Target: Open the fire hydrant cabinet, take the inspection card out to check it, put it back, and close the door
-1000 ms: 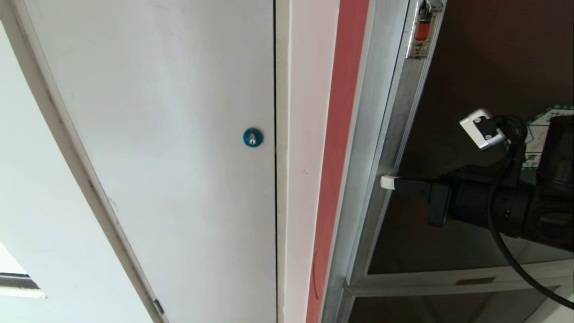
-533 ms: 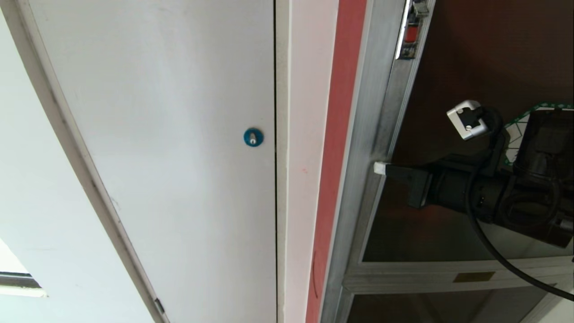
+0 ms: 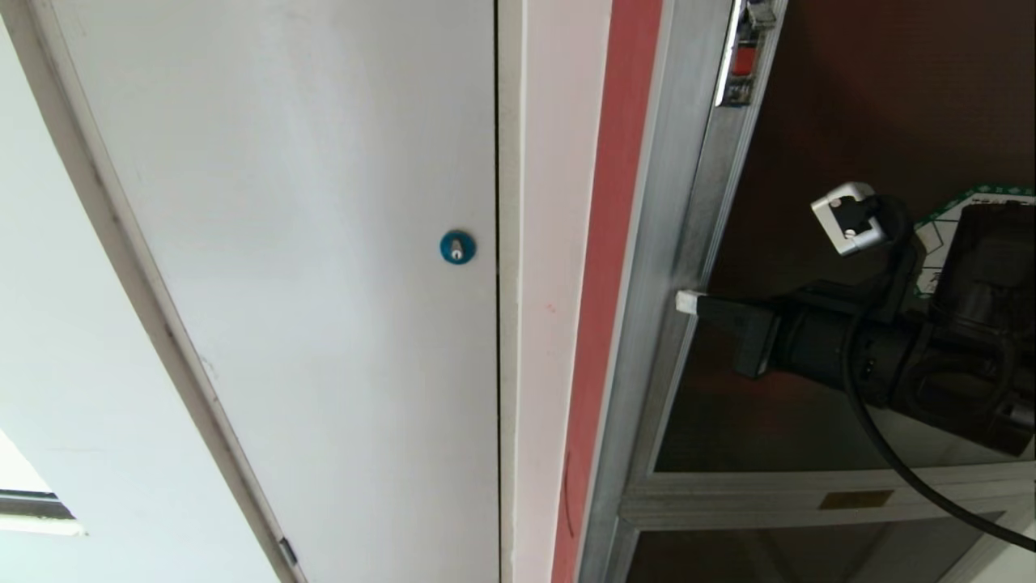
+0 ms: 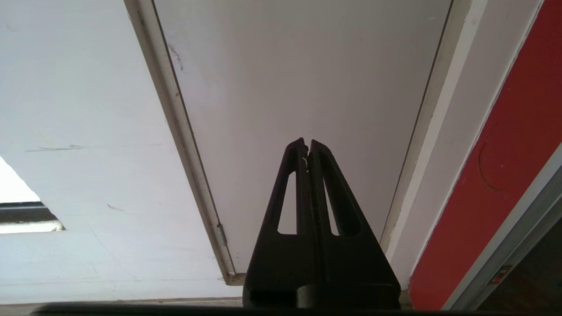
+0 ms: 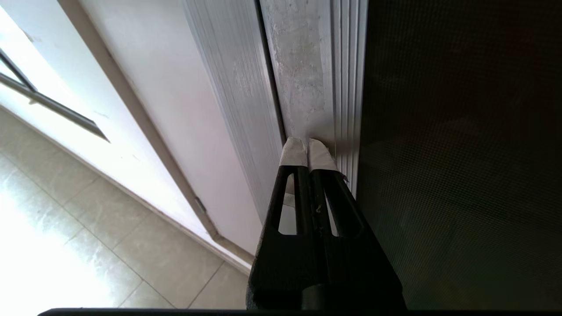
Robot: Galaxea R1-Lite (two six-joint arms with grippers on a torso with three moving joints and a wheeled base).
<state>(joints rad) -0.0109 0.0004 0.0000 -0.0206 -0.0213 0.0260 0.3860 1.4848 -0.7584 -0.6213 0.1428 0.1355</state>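
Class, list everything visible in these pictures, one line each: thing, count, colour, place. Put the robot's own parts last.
tinted glass cabinet door: one, dark, silver aluminium frame, right of the head view.
small latch: one, red, top of the door frame.
hexagonal sticker: one, white with green border, on the glass, partly hidden.
wall strip: one, red, left of the frame.
plain door: one, white, left.
round lock: one, blue, on the white door.
tiled floor: grey, below.
right gripper: one, black, white-tipped fingers shut against the door frame.
left gripper: one, black, shut, facing the white door.

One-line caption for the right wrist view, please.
Right gripper, shut, presses its taped fingers against the silver frame of the door, beside the dark glass.
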